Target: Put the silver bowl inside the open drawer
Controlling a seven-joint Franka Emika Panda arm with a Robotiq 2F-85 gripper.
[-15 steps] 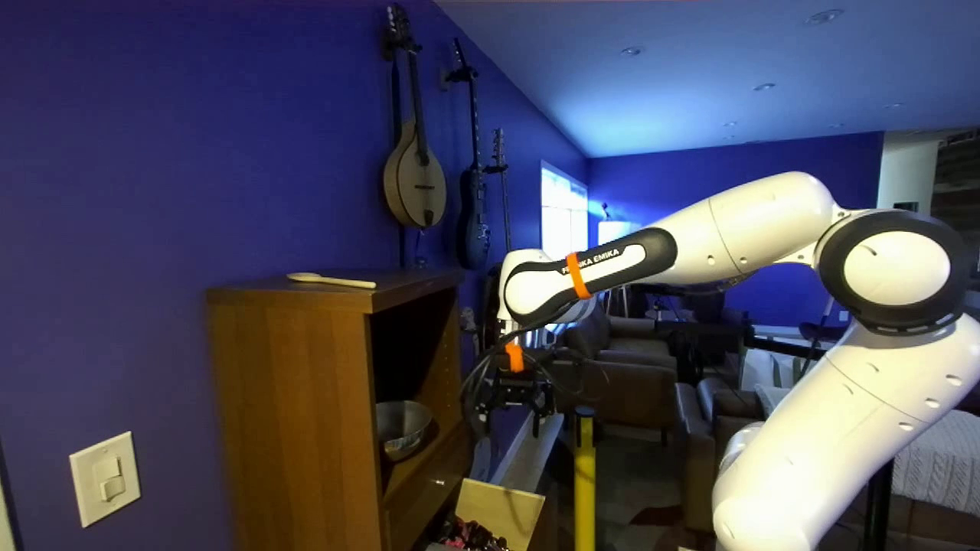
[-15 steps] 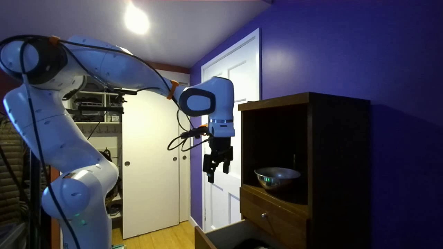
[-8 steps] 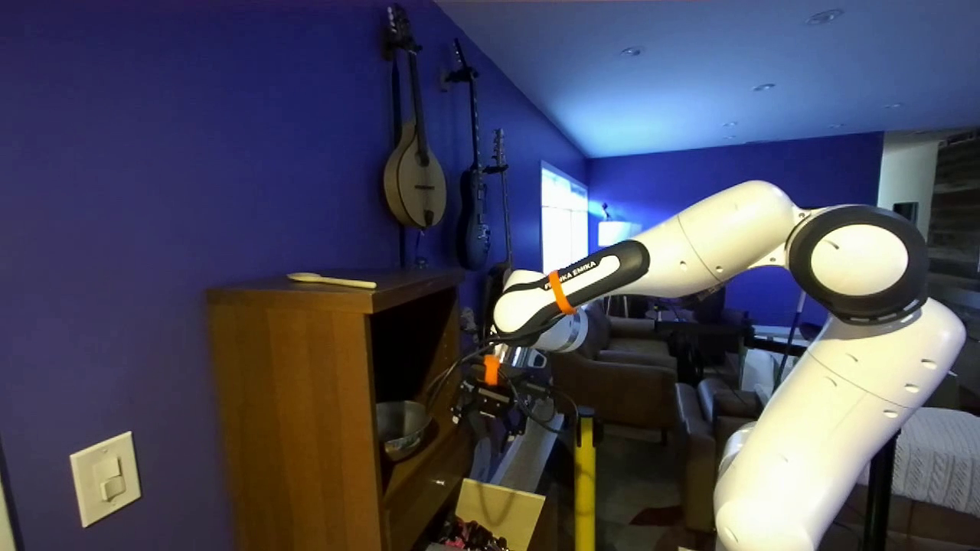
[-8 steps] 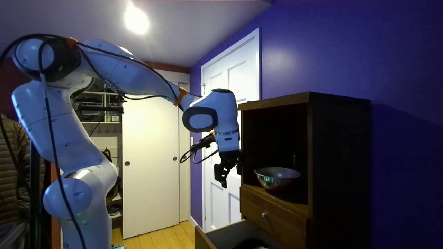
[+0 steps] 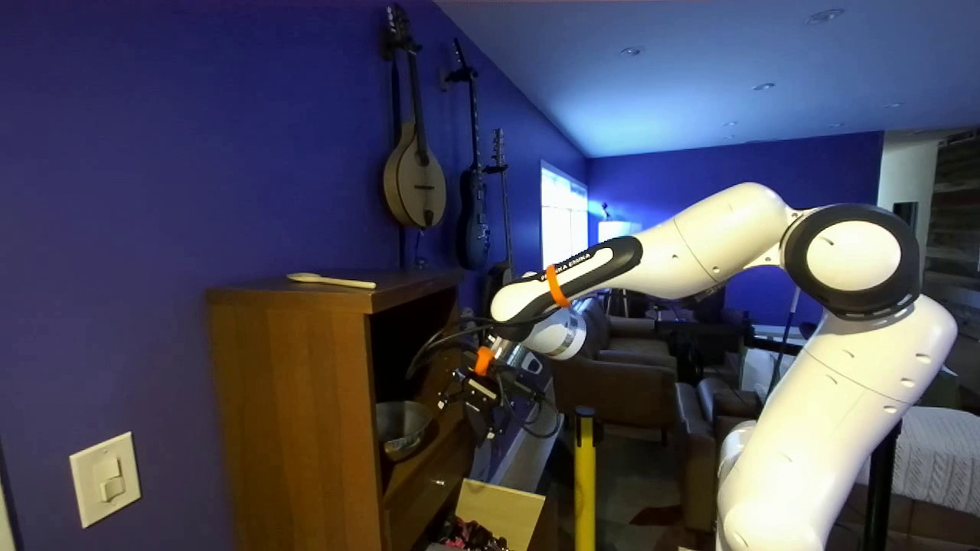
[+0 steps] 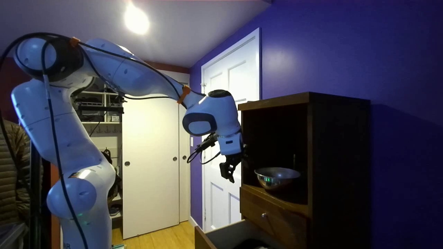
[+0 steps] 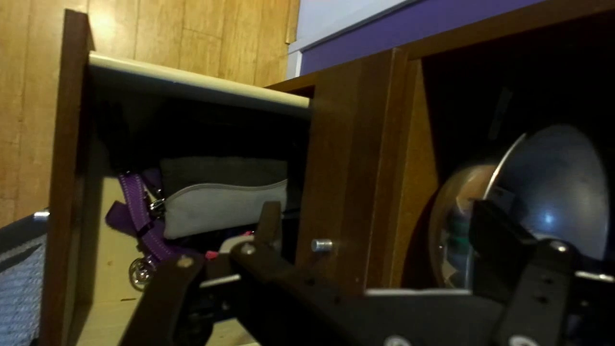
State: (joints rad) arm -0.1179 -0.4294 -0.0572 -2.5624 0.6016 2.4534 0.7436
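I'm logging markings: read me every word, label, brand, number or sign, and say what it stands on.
"KA EMIKA": on the arm, word start under the strap.
"AR", apparently: low on the arm.
Label on the arm: too small to read.
Bowl, drawer: no text legible.

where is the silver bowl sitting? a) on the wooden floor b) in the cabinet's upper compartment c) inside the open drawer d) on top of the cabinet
B: both exterior views show the silver bowl resting in the upper compartment of the cabinet, above the open drawer.
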